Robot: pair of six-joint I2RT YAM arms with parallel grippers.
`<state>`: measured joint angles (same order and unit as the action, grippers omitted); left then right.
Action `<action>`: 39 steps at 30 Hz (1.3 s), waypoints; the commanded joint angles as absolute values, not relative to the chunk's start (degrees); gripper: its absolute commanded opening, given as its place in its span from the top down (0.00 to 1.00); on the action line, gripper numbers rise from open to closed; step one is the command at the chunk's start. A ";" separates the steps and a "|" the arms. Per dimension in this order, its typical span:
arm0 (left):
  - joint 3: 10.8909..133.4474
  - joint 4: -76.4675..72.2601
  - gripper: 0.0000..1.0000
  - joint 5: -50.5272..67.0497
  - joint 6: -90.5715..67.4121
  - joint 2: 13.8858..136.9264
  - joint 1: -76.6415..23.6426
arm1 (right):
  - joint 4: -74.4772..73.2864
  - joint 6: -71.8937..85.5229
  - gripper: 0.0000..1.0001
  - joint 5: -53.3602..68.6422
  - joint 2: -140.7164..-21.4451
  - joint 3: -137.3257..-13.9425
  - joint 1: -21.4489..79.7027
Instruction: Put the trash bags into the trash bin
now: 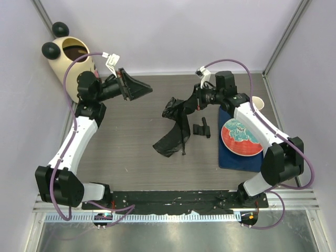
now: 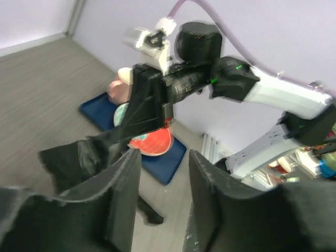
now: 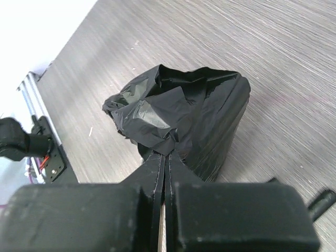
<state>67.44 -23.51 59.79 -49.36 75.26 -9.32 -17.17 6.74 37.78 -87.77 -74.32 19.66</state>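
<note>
Right gripper [image 3: 164, 157] pinching bag [image 1: 170, 140] at centre; left gripper [image 1: 142, 90] spread, empty, near bin [image 1: 55, 64] at 10 o'clock.

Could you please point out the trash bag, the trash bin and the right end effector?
trash bag [image 1: 169, 140]: top view, loose lower end.
trash bin [image 1: 62, 65]: top view, cream wall.
right end effector [image 3: 165, 157]: right wrist view, closed fingertips.

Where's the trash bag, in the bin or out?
Out. The right gripper pinches the trash bag, well apart from the trash bin at the far left corner.
</note>
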 commanded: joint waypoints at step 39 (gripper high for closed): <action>65.92 5.36 1.00 54.10 -14.24 75.06 -20.57 | -10.89 11.96 0.99 49.14 -81.56 -77.70 21.97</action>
